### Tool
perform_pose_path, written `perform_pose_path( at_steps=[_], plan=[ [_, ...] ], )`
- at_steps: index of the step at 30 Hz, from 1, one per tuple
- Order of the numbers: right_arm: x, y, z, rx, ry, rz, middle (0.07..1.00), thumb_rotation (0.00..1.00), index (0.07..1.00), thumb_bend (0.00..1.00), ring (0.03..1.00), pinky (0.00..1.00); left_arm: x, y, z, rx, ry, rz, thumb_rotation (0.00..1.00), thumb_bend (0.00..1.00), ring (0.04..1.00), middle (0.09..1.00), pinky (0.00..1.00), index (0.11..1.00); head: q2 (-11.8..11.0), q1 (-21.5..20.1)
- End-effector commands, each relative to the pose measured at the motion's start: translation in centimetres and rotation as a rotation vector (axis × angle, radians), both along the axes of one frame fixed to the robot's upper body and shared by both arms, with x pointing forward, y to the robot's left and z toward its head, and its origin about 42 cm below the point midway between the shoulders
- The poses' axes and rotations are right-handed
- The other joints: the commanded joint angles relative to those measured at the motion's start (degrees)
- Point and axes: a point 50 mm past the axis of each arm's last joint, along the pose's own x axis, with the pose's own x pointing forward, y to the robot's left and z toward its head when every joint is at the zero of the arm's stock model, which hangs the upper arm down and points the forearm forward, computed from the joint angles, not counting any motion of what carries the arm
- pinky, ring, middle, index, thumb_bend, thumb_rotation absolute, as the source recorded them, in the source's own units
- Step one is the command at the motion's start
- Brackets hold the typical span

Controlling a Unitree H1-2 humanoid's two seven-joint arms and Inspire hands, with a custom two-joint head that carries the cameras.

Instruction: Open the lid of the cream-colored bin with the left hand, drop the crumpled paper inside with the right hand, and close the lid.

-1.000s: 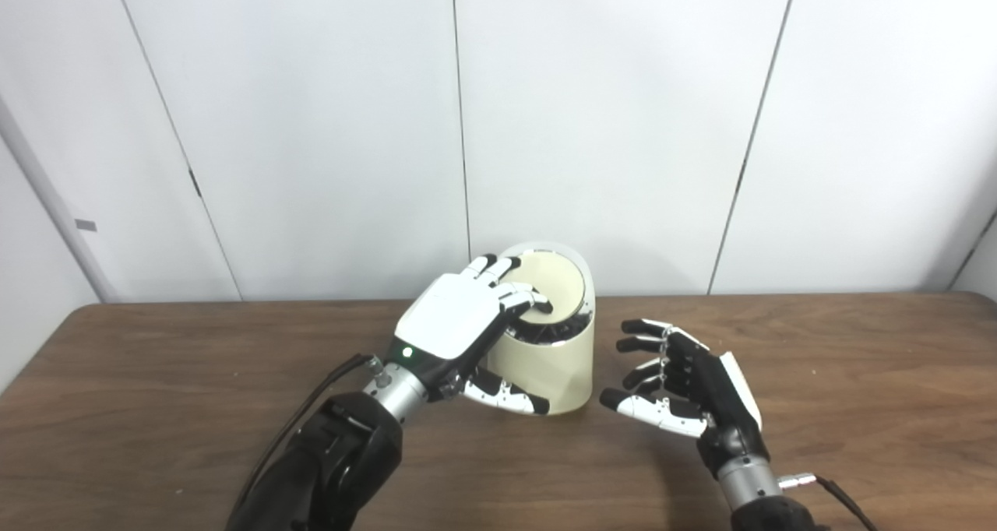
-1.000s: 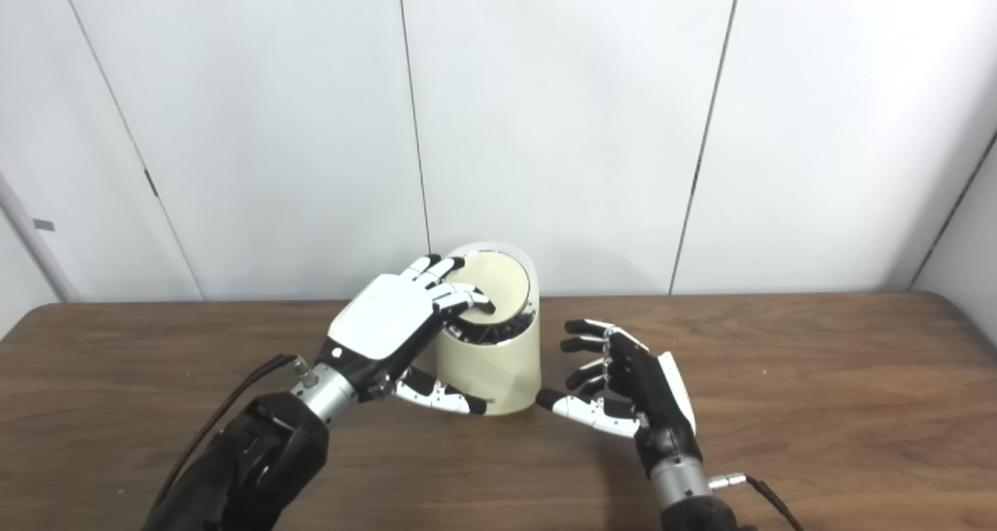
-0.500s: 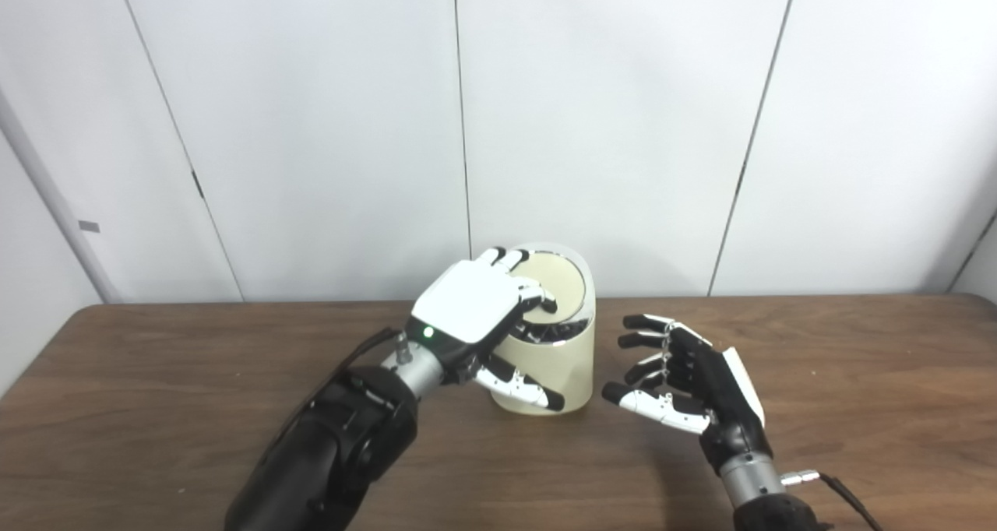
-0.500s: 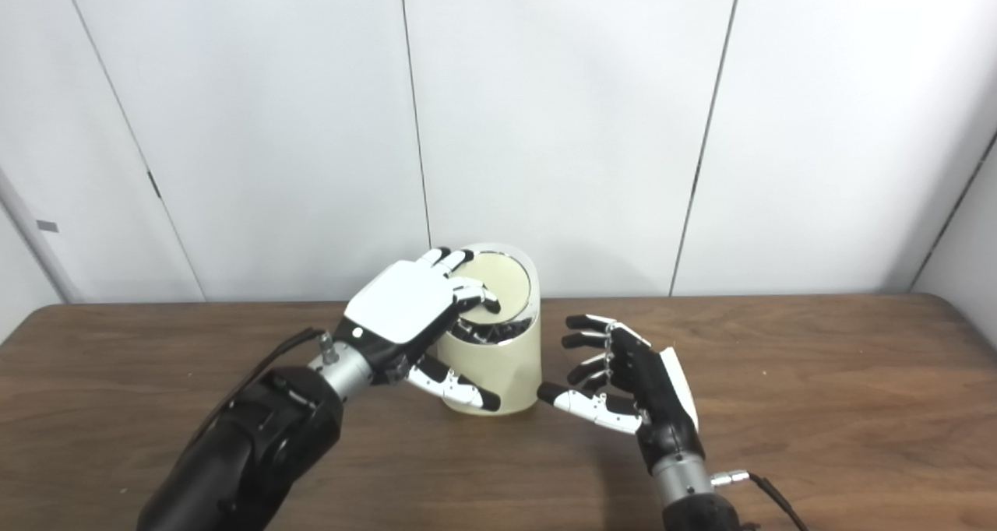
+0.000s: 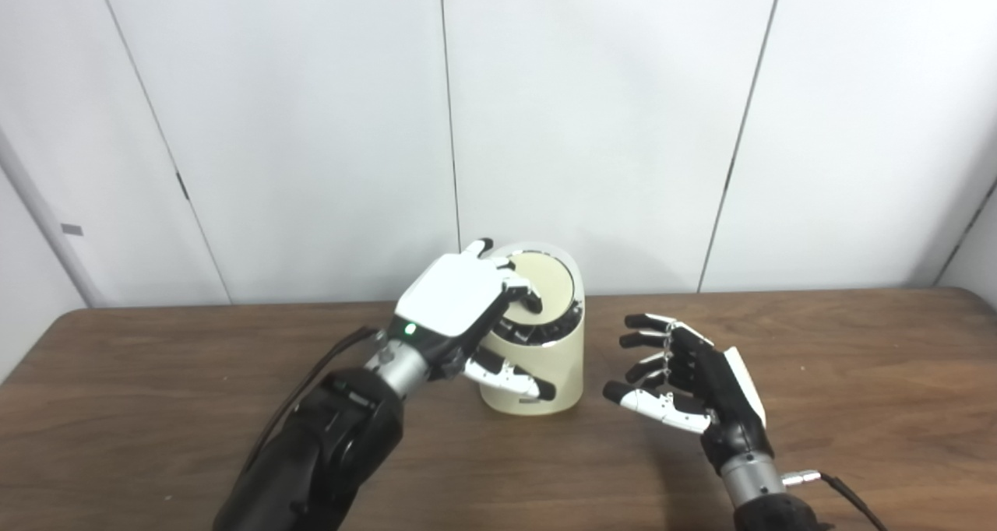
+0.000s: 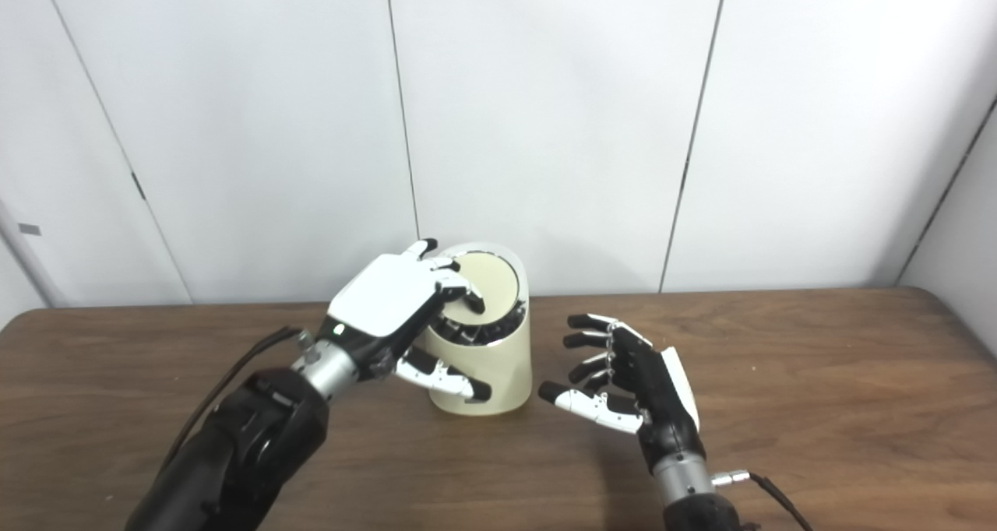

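The cream-colored bin (image 5: 554,363) stands on the table near the back wall. Its round lid (image 5: 547,283) is tilted, with a dark gap along the near edge. My left hand (image 5: 453,301) lies over the bin's left top. Its fingers (image 5: 520,291) curl onto the lid and the thumb (image 5: 508,377) rests against the bin's front wall. My right hand (image 5: 685,371) hovers just right of the bin, palm toward it, open and holding nothing. No crumpled paper shows in either view.
The brown wooden table (image 5: 156,406) stretches to both sides of the bin. White wall panels (image 5: 592,126) rise straight behind it. A black cable (image 5: 311,383) trails from the left wrist, and another cable (image 5: 845,492) runs from the right wrist.
The camera has shifted, sliding the whole picture a little left. My left hand's fingers have curled back toward the lid's near left edge. The right hand has stayed beside the bin.
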Motion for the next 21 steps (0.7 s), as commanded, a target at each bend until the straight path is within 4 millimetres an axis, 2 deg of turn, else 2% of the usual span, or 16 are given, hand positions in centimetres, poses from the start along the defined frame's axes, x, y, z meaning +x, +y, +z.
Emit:
perform_pose_path(
  at_steps=[1, 4, 7, 12, 18, 21],
  plan=[
    [0.8, 0.4, 1.9, 0.01, -0.081, 0.011, 0.659, 0.24, 0.699, 0.73, 0.48, 0.36, -0.1, 0.8, 0.3, -0.048, -0.042, 0.013, 0.46, 0.86, 0.876, 0.784, 0.94, 0.768, 0.06, 0.16],
    [0.8, 0.5, 1.9, 0.022, -0.078, 0.011, 0.659, 0.24, 0.696, 0.73, 0.48, 0.36, -0.3, 1.4, 0.6, -0.141, -0.119, 0.026, 0.45, 0.85, 0.896, 0.821, 0.92, 0.814, 0.03, 0.23],
    [0.8, 0.4, 1.8, 0.023, -0.08, 0.013, 0.657, 0.22, 0.691, 0.72, 0.474, 0.36, -0.5, 2.0, 0.6, -0.221, -0.169, 0.052, 0.44, 0.8, 0.929, 0.885, 0.95, 0.884, 0.05, 0.35],
    [0.7, 0.3, 1.7, 0.023, -0.081, 0.012, 0.655, 0.22, 0.691, 0.73, 0.48, 0.36, -0.8, 3.1, 0.2, -0.407, -0.183, 0.085, 0.42, 0.73, 0.976, 0.966, 0.93, 0.982, -0.05, 0.42],
    [0.8, 0.2, 1.7, 0.025, -0.078, 0.016, 0.657, 0.22, 0.693, 0.73, 0.469, 0.35, -1.4, 4.2, -1.2, -0.645, -0.117, 0.089, 0.39, 0.72, 0.952, 0.972, 0.81, 0.969, 0.04, 0.55],
    [0.8, 0.1, 1.7, 0.017, -0.082, 0.018, 0.656, 0.22, 0.693, 0.74, 0.464, 0.35, -1.8, 4.4, -2.3, -0.791, -0.03, 0.08, 0.37, 0.73, 0.94, 0.958, 0.79, 0.966, 0.1, 0.55]
  ],
)
